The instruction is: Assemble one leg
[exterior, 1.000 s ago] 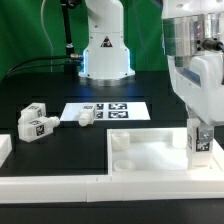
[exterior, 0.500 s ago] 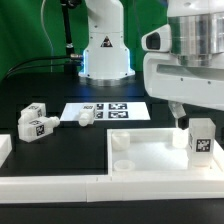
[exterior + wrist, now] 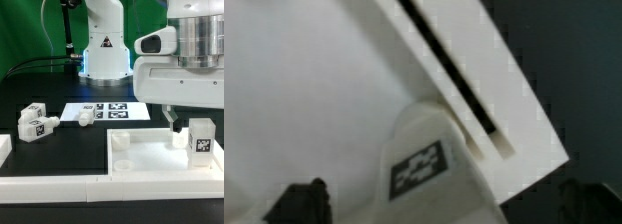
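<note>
A leg [image 3: 200,140], a stubby white post with a tag sticker, stands upright at the near right corner of the large white panel [image 3: 145,152]. My gripper [image 3: 194,121] hangs just over its top, open, with one dark finger [image 3: 173,118] showing beside the leg. In the wrist view the leg [image 3: 423,165] lies between my gripper's [image 3: 443,206] two dark fingertips [image 3: 299,202], which are spread wide and clear of it. The panel [image 3: 304,90] fills most of that view.
Two more legs [image 3: 35,122] lie at the exterior view's left. Another leg [image 3: 86,116] lies by the marker board [image 3: 118,109]. The robot base [image 3: 105,55] stands behind. A white raised rim [image 3: 60,186] runs along the front.
My gripper let go of the leg and opened while the wrist turned. The leg stays upright on the panel's corner.
</note>
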`<move>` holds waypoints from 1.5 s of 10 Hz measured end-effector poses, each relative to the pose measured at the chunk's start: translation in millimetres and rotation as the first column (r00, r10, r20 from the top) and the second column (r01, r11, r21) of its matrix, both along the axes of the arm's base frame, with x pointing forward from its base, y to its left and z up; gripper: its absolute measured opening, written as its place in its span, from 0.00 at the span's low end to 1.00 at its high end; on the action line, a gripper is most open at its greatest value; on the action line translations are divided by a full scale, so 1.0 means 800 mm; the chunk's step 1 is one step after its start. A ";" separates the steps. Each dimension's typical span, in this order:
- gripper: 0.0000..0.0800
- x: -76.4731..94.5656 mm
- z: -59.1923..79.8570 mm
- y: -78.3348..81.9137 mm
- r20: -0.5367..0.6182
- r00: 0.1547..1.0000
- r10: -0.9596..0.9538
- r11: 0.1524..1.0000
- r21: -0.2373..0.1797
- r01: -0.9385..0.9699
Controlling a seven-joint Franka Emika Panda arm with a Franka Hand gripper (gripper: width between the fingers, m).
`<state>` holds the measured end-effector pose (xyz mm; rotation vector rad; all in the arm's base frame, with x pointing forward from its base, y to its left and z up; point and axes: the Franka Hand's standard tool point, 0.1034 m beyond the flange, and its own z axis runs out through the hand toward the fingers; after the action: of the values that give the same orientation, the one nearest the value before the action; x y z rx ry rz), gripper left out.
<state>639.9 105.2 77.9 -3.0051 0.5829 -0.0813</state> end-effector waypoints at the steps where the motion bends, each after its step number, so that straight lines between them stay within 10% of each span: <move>1: 0.81 0.003 -0.001 -0.006 0.013 0.994 0.107 0.994 -0.006 -0.107; 5: 0.36 0.002 -0.002 -0.007 0.001 0.999 -0.035 0.999 -0.002 0.035; 9: 0.36 -0.001 -0.003 0.001 -0.026 0.911 -0.412 0.911 0.011 0.413; 15: 0.36 0.000 -0.005 0.011 -0.116 0.165 -0.979 0.161 0.042 0.986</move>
<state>640.1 114.0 74.2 -1.8845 2.3624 -0.0159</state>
